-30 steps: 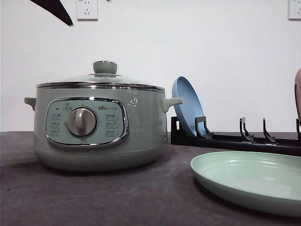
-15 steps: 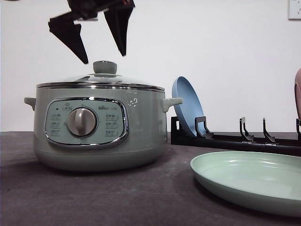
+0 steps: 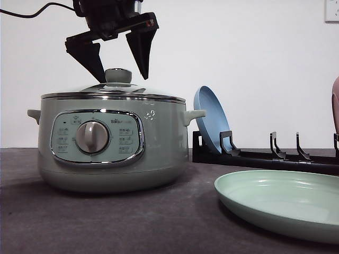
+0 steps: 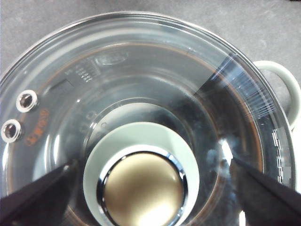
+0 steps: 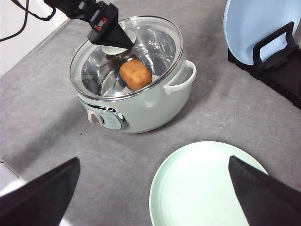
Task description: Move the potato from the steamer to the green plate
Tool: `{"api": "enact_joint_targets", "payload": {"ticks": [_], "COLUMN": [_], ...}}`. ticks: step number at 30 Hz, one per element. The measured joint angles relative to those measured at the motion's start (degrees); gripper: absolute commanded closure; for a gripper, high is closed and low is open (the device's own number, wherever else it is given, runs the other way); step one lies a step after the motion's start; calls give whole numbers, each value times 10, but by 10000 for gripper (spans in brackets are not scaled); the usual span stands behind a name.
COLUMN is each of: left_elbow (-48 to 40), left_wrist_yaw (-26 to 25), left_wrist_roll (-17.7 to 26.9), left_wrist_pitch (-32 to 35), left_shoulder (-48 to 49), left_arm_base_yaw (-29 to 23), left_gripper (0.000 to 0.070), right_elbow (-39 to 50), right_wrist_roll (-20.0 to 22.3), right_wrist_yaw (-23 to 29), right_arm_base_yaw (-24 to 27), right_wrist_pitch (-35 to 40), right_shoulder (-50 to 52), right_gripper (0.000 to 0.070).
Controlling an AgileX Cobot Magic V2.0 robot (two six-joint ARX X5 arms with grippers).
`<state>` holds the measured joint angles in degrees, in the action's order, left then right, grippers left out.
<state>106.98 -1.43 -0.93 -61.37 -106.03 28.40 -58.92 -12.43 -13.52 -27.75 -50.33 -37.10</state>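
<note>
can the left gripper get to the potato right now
Probably not yet. The potato sits inside the steamer under its closed glass lid. The open left gripper straddles the lid knob, so the lid must come off first.

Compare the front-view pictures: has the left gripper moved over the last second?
Yes. The left gripper has come down from the top edge until its open fingers straddle the lid knob of the steamer.
</note>
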Motion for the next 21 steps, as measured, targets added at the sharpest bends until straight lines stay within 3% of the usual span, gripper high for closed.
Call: {"api": "enact_joint_targets", "payload": {"ticks": [5, 10, 14, 17, 21], "left_elbow": [0, 0, 1, 2, 3], "left_wrist_yaw": [0, 2, 9, 11, 11], "left_wrist_roll": [0, 0, 1, 5, 7], "left_wrist_pitch": [3, 3, -2, -3, -4], "left_shoulder": [0, 0, 0, 0, 0], "left_arm_base_yaw": [0, 0, 0, 0, 0], "left_gripper": [315, 346, 515, 684, 700], "right_elbow": [0, 0, 0, 0, 0], "right_wrist_roll": [0, 0, 0, 0, 0], "right_wrist_yaw": [0, 0, 0, 0, 0], "right_arm_base_yaw": [0, 0, 0, 0, 0], "right_wrist_pitch": [0, 0, 0, 0, 0], "right_shoulder": [0, 0, 0, 0, 0], "right_gripper": [59, 59, 60, 59, 59]}}
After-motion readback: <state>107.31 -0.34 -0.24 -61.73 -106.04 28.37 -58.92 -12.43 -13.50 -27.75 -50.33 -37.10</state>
